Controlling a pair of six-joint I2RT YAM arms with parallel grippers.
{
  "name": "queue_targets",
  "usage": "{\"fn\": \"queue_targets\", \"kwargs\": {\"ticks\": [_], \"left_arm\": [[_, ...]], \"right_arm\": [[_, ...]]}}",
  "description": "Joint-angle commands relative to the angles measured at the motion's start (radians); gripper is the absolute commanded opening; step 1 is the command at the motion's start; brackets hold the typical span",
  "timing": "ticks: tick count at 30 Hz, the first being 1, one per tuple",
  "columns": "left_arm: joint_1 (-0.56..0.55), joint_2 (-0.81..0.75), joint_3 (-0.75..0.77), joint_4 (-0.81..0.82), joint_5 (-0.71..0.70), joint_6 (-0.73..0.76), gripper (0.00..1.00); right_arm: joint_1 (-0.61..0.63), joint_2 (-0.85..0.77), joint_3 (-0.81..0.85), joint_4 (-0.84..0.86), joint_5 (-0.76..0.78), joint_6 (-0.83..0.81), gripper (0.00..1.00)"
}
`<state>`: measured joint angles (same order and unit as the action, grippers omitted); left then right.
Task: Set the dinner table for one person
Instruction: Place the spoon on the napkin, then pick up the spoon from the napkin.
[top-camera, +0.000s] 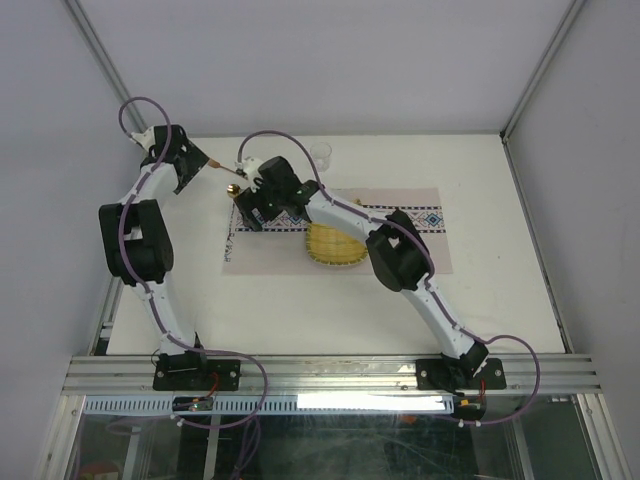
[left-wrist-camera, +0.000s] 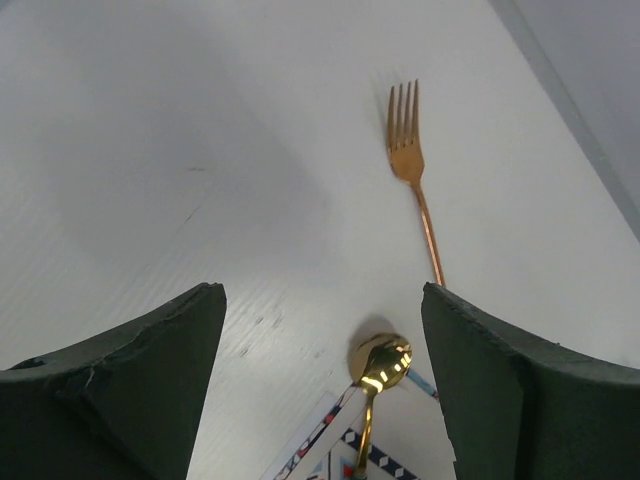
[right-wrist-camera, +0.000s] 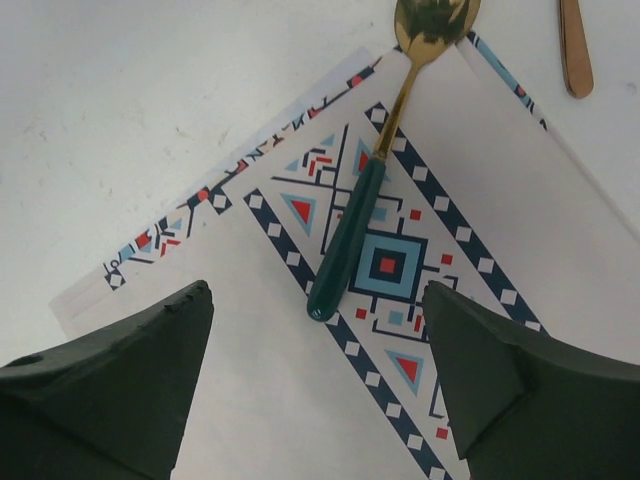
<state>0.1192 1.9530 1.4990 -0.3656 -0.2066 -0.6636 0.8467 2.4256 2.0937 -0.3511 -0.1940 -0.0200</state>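
The left gripper (left-wrist-camera: 322, 300) hangs over bare tabletop near the far-left corner of the large matte white dinner table (top-camera: 300, 310). Its jaws are spread wide with nothing between them. Ahead of it, offset toward one finger, a thin copper-coloured metal fork (left-wrist-camera: 405, 150) lies flat on the bare table. The fork sits just off the far-left corner of the long pale cloth placemat (right-wrist-camera: 250, 390) with its blue-red patterned band, handle end toward that corner and tines away.

The gold-bowled spoon (right-wrist-camera: 350, 240) with a dark green handle lies at the placemat's left end. Its handle rests on the patterned band. Its bowl projects past the corner onto the table, near the fork's handle end but apart from it.

The right gripper (right-wrist-camera: 318, 290) reaches across from the right and hovers above the spoon, jaws apart and empty. The tip of the green handle sits midway between its fingers. The spoon's long axis runs away from the pincer, slightly tilted, so it crosses the closing line.

Judgement: the right arm is the nearer one for the spoon and the left for the fork. A straight descent should bracket the spoon's handle.

Further right, a yellow round ribbed plate (top-camera: 335, 250) sits mid-placemat, and a clear glass (top-camera: 320, 153) stands near the table's far edge.
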Motion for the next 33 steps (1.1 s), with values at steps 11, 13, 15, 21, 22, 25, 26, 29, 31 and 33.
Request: {"fn": "queue_targets", "kwargs": {"ticks": [11,13,15,21,22,25,26,29,31,33], "left_arm": [[0.002,0.226,0.301,0.119,0.156,-0.038,0.79],[0.003,0.242,0.308,0.142,0.196,-0.047,0.79],[0.003,0.258,0.318,0.156,0.222,-0.06,0.78],[0.001,0.291,0.333,0.184,0.305,-0.091,0.76],[0.002,0.301,0.339,0.185,0.32,-0.093,0.76],[-0.001,0.322,0.351,0.185,0.35,-0.103,0.75],[-0.004,0.327,0.35,0.186,0.349,-0.104,0.75],[-0.007,0.338,0.349,0.188,0.351,-0.104,0.75],[-0.009,0.347,0.35,0.192,0.36,-0.105,0.75],[-0.01,0.355,0.35,0.198,0.364,-0.105,0.75]], "right_arm": [[0.005,0.099,0.136,0.087,-0.05,0.031,0.85],[0.005,0.119,0.153,0.094,-0.056,0.035,0.84],[0.005,0.134,0.167,0.093,-0.057,0.032,0.83],[0.003,0.149,0.183,0.1,-0.055,0.024,0.82],[0.003,0.151,0.186,0.1,-0.055,0.025,0.82],[0.003,0.154,0.187,0.1,-0.054,0.026,0.81],[0.003,0.156,0.185,0.1,-0.053,0.025,0.8],[0.003,0.161,0.179,0.097,-0.05,0.02,0.72],[0.003,0.165,0.177,0.095,-0.05,0.021,0.65],[0.003,0.169,0.177,0.091,-0.047,0.019,0.62]]}}
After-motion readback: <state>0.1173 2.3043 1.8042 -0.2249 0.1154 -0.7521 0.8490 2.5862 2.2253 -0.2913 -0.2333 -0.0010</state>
